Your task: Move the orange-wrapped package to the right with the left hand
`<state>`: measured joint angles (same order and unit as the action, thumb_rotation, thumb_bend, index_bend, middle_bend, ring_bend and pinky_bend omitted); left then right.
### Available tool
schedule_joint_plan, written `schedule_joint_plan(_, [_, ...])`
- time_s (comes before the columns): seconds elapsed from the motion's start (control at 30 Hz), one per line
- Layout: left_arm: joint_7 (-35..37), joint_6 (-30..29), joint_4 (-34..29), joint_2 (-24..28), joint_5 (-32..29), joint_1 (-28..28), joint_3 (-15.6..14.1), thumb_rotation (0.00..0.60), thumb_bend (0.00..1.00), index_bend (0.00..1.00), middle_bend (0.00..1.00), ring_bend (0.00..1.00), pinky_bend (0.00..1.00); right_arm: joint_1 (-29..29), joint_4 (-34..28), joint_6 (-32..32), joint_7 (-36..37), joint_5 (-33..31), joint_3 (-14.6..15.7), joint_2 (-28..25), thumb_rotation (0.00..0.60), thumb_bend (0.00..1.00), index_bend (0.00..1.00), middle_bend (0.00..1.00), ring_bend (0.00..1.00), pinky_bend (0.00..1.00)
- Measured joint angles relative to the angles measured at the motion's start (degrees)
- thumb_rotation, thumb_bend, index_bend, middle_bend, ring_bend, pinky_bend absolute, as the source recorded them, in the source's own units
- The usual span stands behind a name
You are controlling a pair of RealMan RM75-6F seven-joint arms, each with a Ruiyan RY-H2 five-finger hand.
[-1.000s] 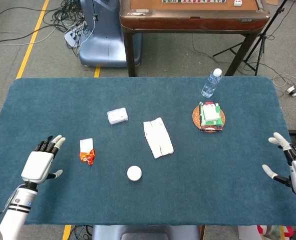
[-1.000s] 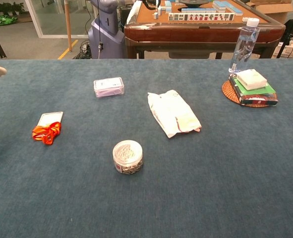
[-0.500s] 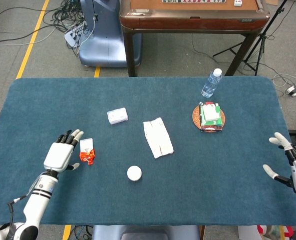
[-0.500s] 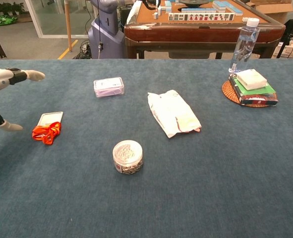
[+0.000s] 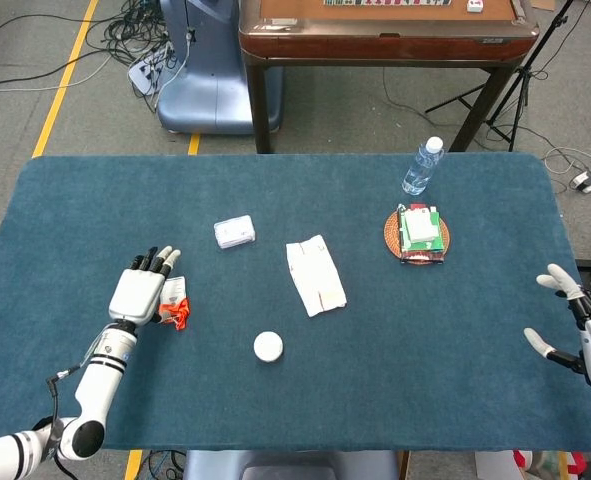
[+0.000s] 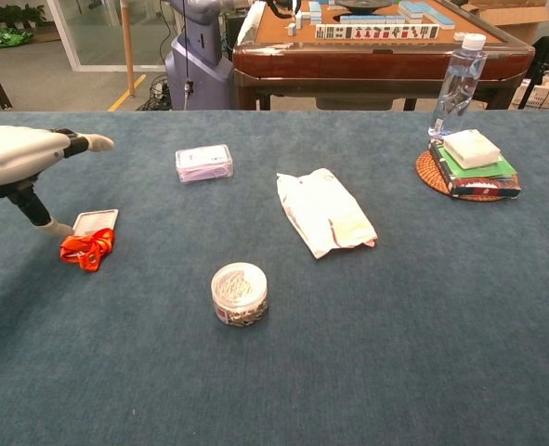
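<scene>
The left hand has come in from the table's left side and now sits just beside the orange-wrapped package; the package itself has not moved; the right hand has stayed at the far right edge. The left hand holds nothing; its fingers are spread and point away from the robot, and in the chest view its thumb reaches down close to the package's left edge; whether it touches is too hard to tell. The right hand is wide too, with nothing in it.

The package lies on the left part of the blue table, well apart from the round tin and the white bag. To do this step well, the hand should probably drop low and flat, then push or pinch gently, so the small thing slides and does not flip.

The package looks flat, with a white card top and crinkly, shiny orange ribbon bunched at the near end; the table cloth looks soft and fuzzy, so the package may drag a bit.
</scene>
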<state>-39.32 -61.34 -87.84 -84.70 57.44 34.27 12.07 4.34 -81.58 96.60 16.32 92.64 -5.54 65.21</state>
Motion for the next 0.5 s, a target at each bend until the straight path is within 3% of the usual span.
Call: schedule_joint_plan(0.5, [-1.98, 0.59, 5.04, -2.57, -4.06, 3.99, -0.05, 0.600, 0.00, 0.00, 0.00, 0.00, 0.13, -0.17, -0.13, 0.23, 0.33, 0.06, -0.13, -0.16, 0.600, 0.16, 0.10, 0.30, 0.34, 0.49])
